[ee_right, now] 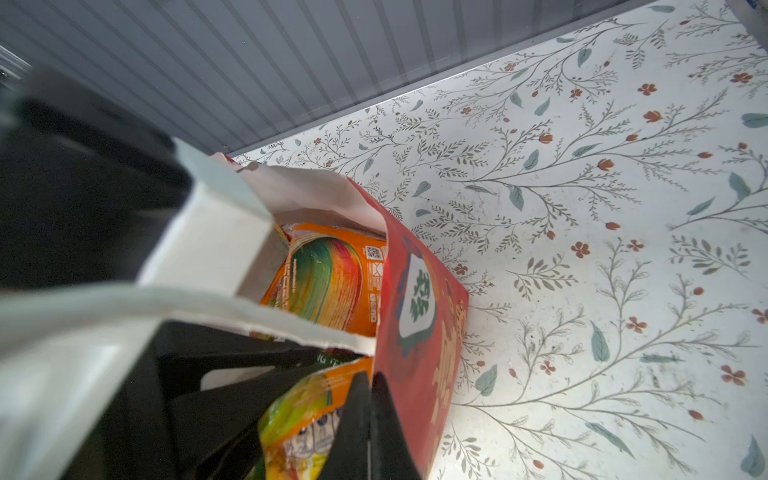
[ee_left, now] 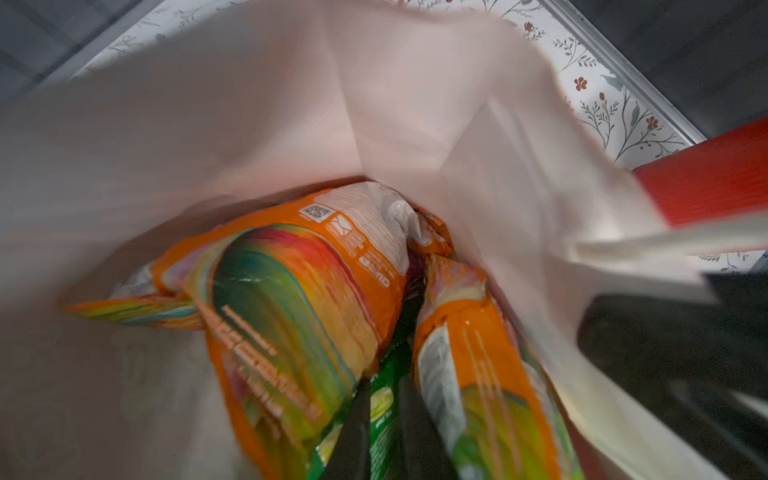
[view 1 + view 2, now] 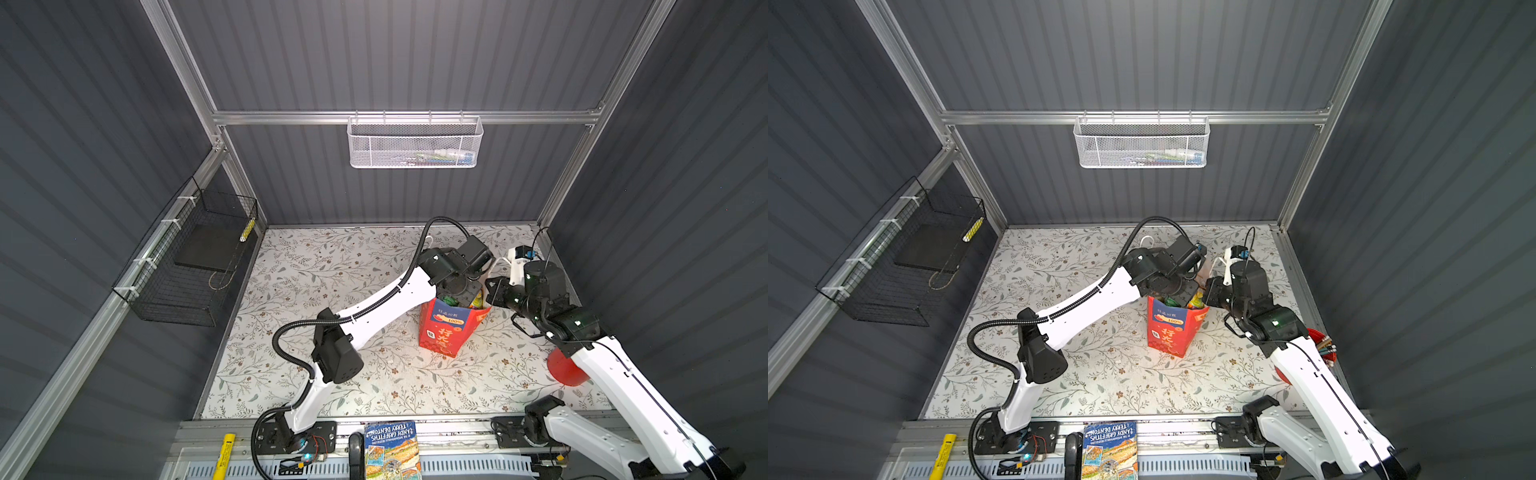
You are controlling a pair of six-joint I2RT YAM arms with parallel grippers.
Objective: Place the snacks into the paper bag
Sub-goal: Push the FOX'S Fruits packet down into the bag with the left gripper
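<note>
The red paper bag (image 3: 440, 332) (image 3: 1169, 332) stands upright right of the table's middle. My left gripper (image 2: 385, 384) reaches down into its white inside (image 2: 291, 104) and is part open around a green snack packet (image 2: 384, 409). Beside that packet lie an orange multicolour packet (image 2: 299, 299) (image 1: 328, 282) and another orange one (image 2: 478, 374). My right gripper (image 1: 370, 382) is shut on the bag's rim, next to its red wall (image 1: 419, 332). In both top views the left wrist covers the bag's mouth, with the right gripper (image 3: 490, 291) at its right edge.
A red cup (image 3: 565, 370) stands at the right, partly behind the right arm. A blue-covered book (image 3: 390, 451) and a yellow marker (image 3: 224, 455) lie on the front rail. A white mesh basket (image 3: 415, 143) hangs on the back wall and a black wire basket (image 3: 195, 266) on the left wall.
</note>
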